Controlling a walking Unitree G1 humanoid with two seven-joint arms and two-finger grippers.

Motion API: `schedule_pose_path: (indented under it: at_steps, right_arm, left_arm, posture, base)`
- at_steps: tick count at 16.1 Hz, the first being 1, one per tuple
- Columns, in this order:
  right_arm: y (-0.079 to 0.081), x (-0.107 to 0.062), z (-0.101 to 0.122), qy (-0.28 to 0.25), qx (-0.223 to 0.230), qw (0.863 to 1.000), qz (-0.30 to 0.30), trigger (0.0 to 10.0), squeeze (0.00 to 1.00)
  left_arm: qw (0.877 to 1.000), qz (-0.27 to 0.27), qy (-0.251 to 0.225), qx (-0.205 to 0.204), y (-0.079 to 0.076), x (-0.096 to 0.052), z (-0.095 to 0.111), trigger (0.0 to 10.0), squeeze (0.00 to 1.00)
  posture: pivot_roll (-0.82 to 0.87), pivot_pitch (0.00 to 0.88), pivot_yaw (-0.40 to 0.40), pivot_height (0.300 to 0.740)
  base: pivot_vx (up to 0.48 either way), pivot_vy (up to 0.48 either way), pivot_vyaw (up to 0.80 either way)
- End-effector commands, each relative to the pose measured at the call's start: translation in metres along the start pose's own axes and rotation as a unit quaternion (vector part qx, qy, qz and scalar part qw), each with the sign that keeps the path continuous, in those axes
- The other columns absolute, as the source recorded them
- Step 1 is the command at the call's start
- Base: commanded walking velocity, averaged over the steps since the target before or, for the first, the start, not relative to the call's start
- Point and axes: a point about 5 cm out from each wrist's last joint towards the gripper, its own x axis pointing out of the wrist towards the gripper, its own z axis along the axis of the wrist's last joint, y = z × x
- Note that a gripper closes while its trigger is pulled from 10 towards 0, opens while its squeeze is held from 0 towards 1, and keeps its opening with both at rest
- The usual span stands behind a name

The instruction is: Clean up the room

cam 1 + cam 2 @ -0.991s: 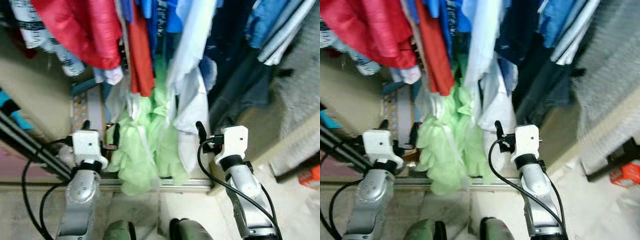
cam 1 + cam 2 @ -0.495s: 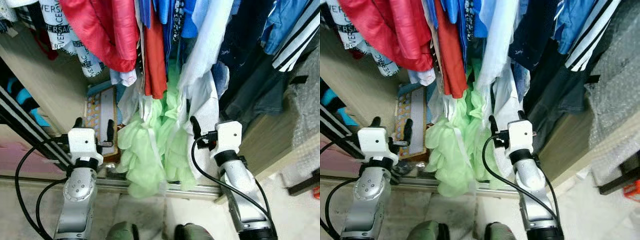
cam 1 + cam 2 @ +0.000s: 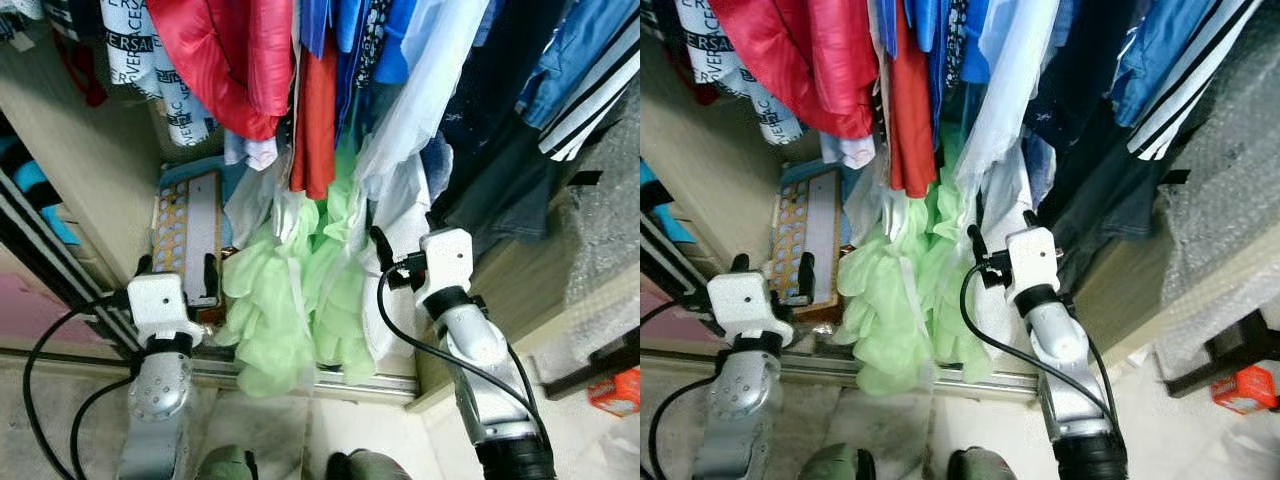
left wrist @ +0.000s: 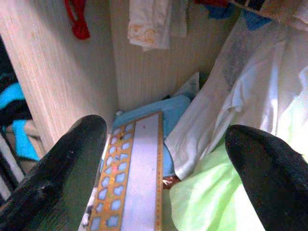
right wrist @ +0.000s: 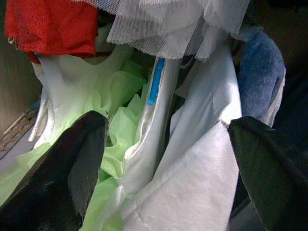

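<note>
Left gripper (image 3: 175, 272) hovered with its fingers spread and holding nothing, low at the open wardrobe's threshold, near the pale wooden side wall (image 3: 95, 190). Just ahead of it on the wardrobe floor lay a flat patterned board (image 3: 185, 235) resting partly over a blue cushion-like item (image 4: 163, 113), apparently stowed there out of the way. Above, a red jacket (image 3: 235, 60) and a black-and-white lettered garment (image 3: 150, 60) hung from a rail out of frame. At centre, a light green ruffled dress (image 3: 290, 310) trailed lowest of all the hanging clothes, its hem spilling onto the metal door track (image 3: 350, 380), probably because of its length. Beside it hung a white sheer garment (image 3: 400, 200), with a narrow red one (image 3: 315, 120) and blue shirts (image 3: 375, 40) above. Right gripper (image 3: 405, 235) was raised close against the white fabric, its fingers also parted and empty, seemingly placed to push the clothes inward. Farther right hung dark garments (image 3: 490, 150) and a navy top with white stripes (image 3: 590, 90). With the green hem over the track, the wardrobe likely could not yet be shut.
</note>
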Motion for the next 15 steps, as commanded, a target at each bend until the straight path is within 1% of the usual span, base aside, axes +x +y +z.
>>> schedule_pose_path:
  at_steps: [1,3,5,7,10,11,13,15]
  right_arm:
    - [-0.001,-0.004,0.000,-0.003,0.002,1.000,-0.014,10.0,0.00]
    - [-0.003,-0.011,-0.002,0.000,0.004,0.999,-0.037,10.0,0.00]
    - [-0.006,-0.019,-0.005,0.004,0.005,0.999,-0.052,10.0,0.00]
    - [-0.009,-0.023,-0.007,0.008,0.003,0.998,-0.057,10.0,0.00]
    - [-0.010,-0.024,-0.006,0.010,0.003,0.998,-0.059,10.0,0.00]
    - [-0.010,-0.025,-0.009,0.018,0.008,0.998,-0.061,10.0,0.00]
    - [-0.008,-0.025,-0.010,0.023,0.014,0.998,-0.062,10.0,0.00]
    - [-0.006,-0.025,-0.010,0.024,0.014,0.998,-0.059,10.0,0.00]
  left_arm:
    - [1.000,-0.019,-0.008,0.008,-0.004,0.005,0.003,10.0,0.00]
    - [0.999,-0.036,-0.006,0.005,-0.007,0.012,0.003,10.0,0.00]
    - [0.999,-0.047,0.001,0.003,-0.007,0.016,0.002,10.0,0.00]
    - [0.999,-0.045,0.013,-0.003,-0.005,0.014,-0.002,10.0,0.00]
    - [0.999,-0.044,0.016,-0.005,-0.005,0.009,-0.004,10.0,0.00]
    - [0.999,-0.040,0.019,-0.004,-0.003,0.006,-0.004,10.0,0.00]
    - [0.999,-0.035,0.020,-0.004,0.001,0.005,-0.004,10.0,0.00]
    - [0.999,-0.037,0.018,-0.003,0.002,0.005,-0.003,10.0,0.00]
  posture:
    - [0.00,0.045,0.000,0.740]
    - [-0.04,0.043,0.043,0.740]
    - [-0.06,0.046,0.065,0.740]
    - [-0.06,0.056,0.066,0.740]
    - [-0.04,0.072,0.058,0.740]
    - [-0.04,0.076,0.055,0.740]
    - [-0.03,0.086,0.051,0.740]
    - [-0.02,0.098,0.040,0.740]
  base:
    - [0.000,0.000,0.00]
    - [0.000,0.000,0.00]
    - [0.000,0.000,0.00]
    - [0.000,0.000,0.00]
    - [0.000,0.000,0.00]
    - [0.000,0.000,0.00]
    - [0.000,0.000,-0.80]
    - [0.000,0.000,-0.80]
